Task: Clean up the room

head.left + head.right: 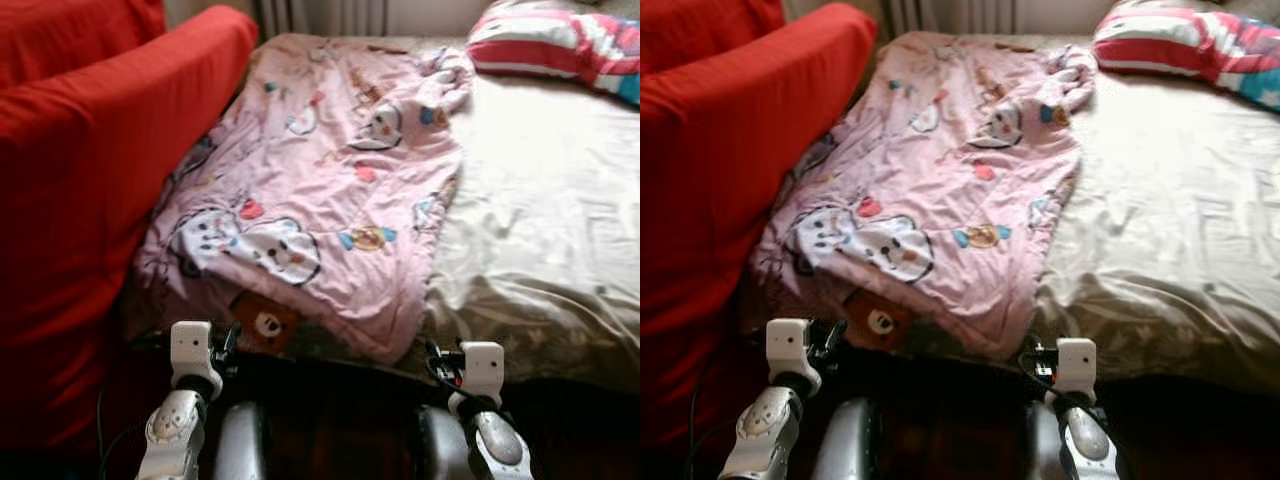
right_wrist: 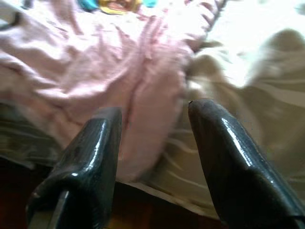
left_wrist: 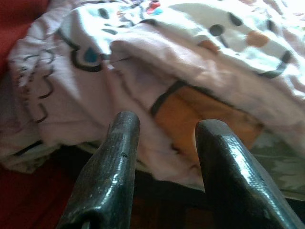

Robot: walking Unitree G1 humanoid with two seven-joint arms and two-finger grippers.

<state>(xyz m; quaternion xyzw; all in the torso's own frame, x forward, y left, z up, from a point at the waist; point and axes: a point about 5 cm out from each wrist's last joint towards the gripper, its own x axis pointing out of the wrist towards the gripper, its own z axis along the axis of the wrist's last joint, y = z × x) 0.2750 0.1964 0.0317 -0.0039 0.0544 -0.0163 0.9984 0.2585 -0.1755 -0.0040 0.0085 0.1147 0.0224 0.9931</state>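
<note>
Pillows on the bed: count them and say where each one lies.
1. A red, white and blue striped pillow lies at the far right corner of the bed, beside the pink cartoon blanket. More may lie beyond the frame edge.

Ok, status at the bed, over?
Left gripper and right gripper open, at the bed's near edge. Pink blanket rumpled, overhanging. Red sofa close on left.

Cut off, covered, out of focus

The striped red-and-white pillow (image 1: 560, 45) runs past the frame's right edge — the red fabric sofa (image 1: 90, 170) past the left. The rumpled pink cartoon-print quilt (image 1: 320, 190) hides the bed's left half, and its near hem is blurred in the right wrist view.
</note>
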